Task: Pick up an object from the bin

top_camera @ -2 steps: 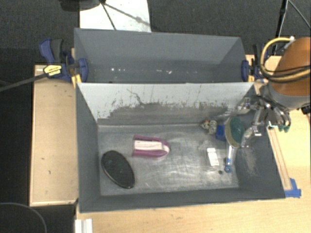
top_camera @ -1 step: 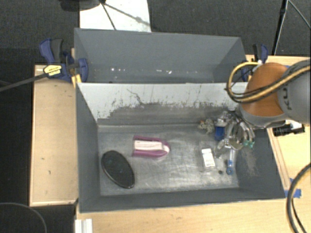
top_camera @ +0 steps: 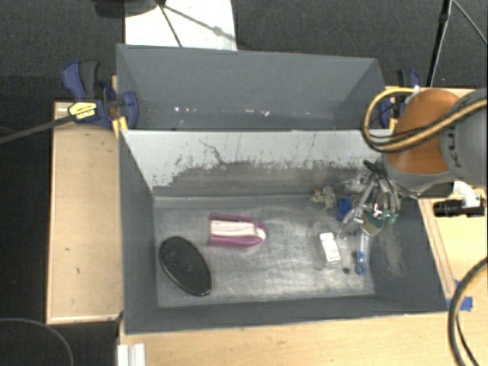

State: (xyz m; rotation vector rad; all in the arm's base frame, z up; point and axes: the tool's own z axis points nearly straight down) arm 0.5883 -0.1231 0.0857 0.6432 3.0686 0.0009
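I am hanging over the right end of the grey metal bin (top_camera: 252, 166), reaching in from its right side. The biggest thing in it, a flat black oval pad (top_camera: 184, 266), is lying at the front left of the floor, well apart from me. A rounded purple-and-white plastic piece (top_camera: 237, 232) is lying just beside it toward the middle. Neither is concerning me here. Nearer to me a small white rectangular block (top_camera: 329, 248) is lying flat on the floor, and just to its right a slim blue pen-like stick (top_camera: 360, 259) is pointing toward the front wall. My claw (top_camera: 370, 218) is hovering right above the far end of that stick, so I am judging it to be the thing in hand, with a small blue scrap (top_camera: 345, 208) close on my left. Cables and wrist parts are crowding the tip, so I cannot tell whether the claw is open or closed. To do this well, I am thinking of coming straight down and closing across the stick's narrow width rather than along it. I am also minding the white block and the right wall, since a slanted descent could be nudging the stick away.
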